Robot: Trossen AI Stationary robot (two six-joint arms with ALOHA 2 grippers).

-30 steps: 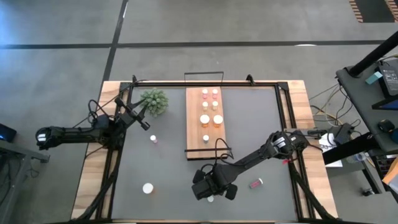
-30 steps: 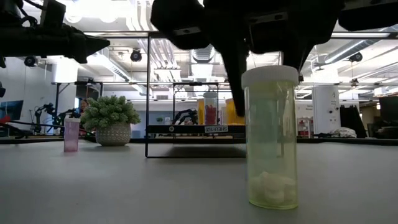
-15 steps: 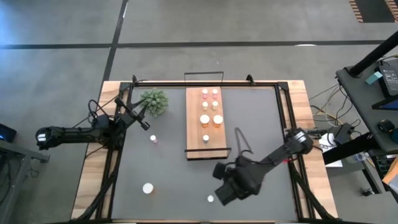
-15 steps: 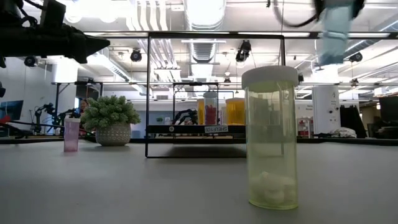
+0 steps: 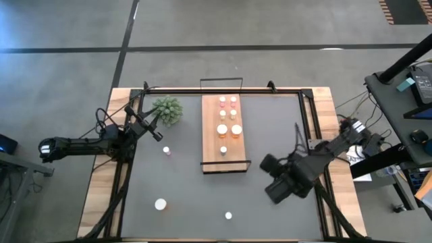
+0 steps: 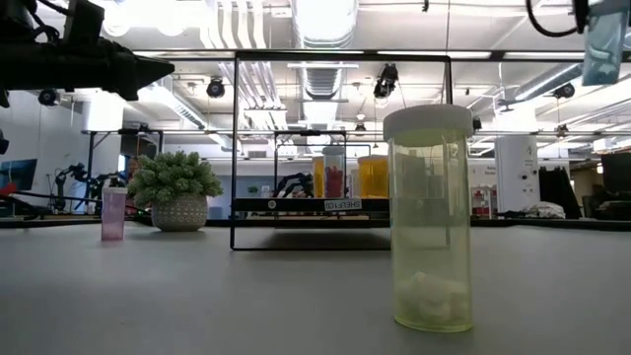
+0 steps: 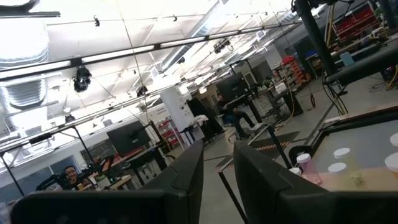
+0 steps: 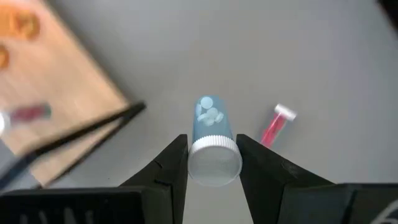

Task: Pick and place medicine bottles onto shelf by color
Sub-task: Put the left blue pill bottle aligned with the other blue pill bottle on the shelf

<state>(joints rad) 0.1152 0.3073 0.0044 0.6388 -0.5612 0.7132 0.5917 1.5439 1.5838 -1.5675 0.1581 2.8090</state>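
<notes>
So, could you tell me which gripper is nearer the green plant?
Left. The left gripper sits just beside the green plant; the right gripper, holding a blue bottle, is across the shelf.

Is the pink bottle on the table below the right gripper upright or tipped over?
Tipped over. In the right wrist view the pink bottle lies on its side on the table, white cap at one end, beyond the right gripper.

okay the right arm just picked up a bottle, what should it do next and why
Probably carry on toward the shelf. The right pincer is shut on a blue bottle, lifted off the table, with the shelf's near end close by and bare board there.
</notes>
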